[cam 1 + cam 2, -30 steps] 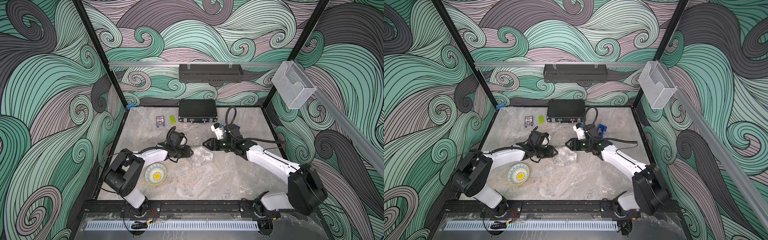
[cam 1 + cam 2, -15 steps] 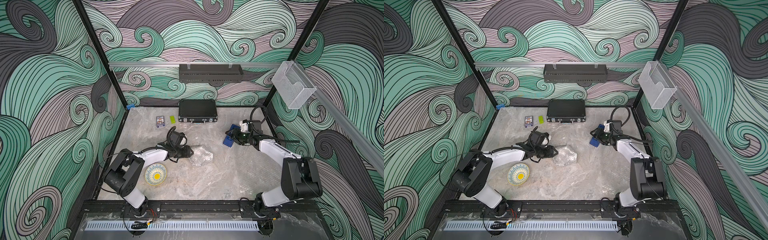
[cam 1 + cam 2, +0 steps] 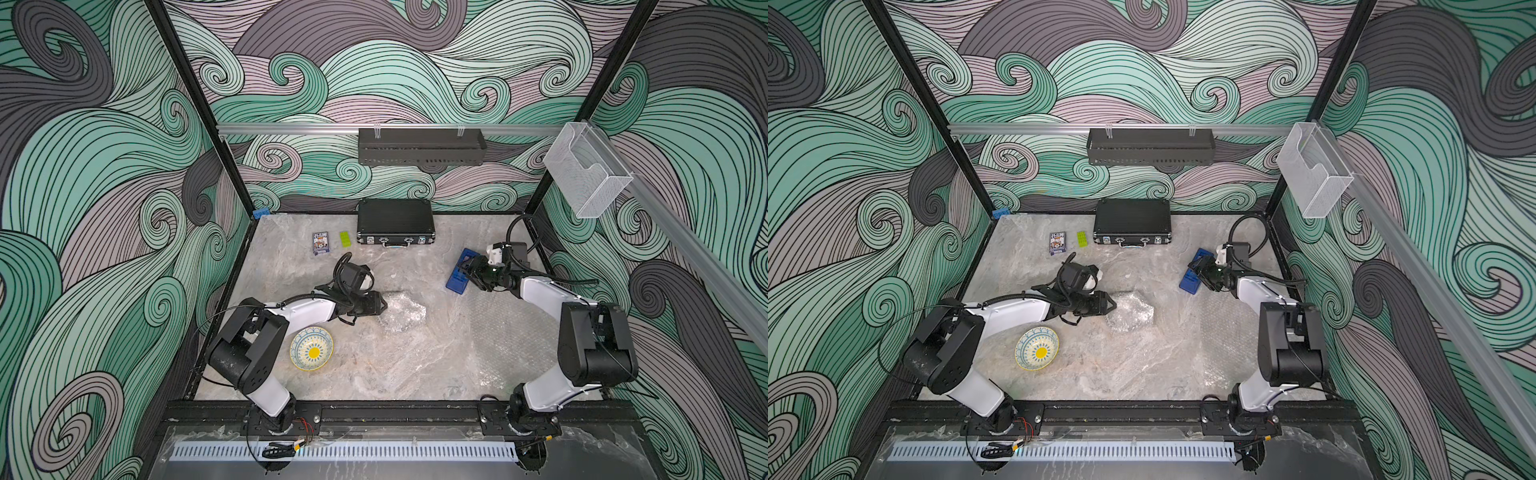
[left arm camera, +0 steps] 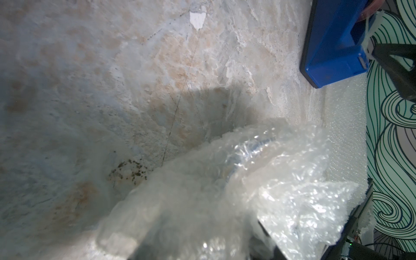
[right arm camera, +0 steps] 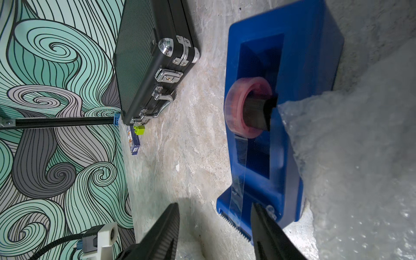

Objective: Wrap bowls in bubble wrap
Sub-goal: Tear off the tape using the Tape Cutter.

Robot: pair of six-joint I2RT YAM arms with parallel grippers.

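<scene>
Reaching over marbled tabletop (image 3: 415, 365) between swirl-patterned walls (image 3: 104, 166): right gripper (image 5: 214, 206) spread, left gripper (image 3: 384, 305) state unclear behind bubble wrap (image 3: 405, 313).

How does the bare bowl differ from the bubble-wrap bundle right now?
The bowl is bare, open side up; the bundle is crinkled wrap with only a blue rim glimpsed inside. The bowl lies free; the left end effector is at the bundle's edge. Both sit on the table.

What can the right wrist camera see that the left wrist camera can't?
Only the right wrist view shows the black case, the green block and the card box. Only the left wrist view shows the bubble wrap bundle, with something blue showing inside. Both show the blue tape dispenser and the marble table.
</scene>
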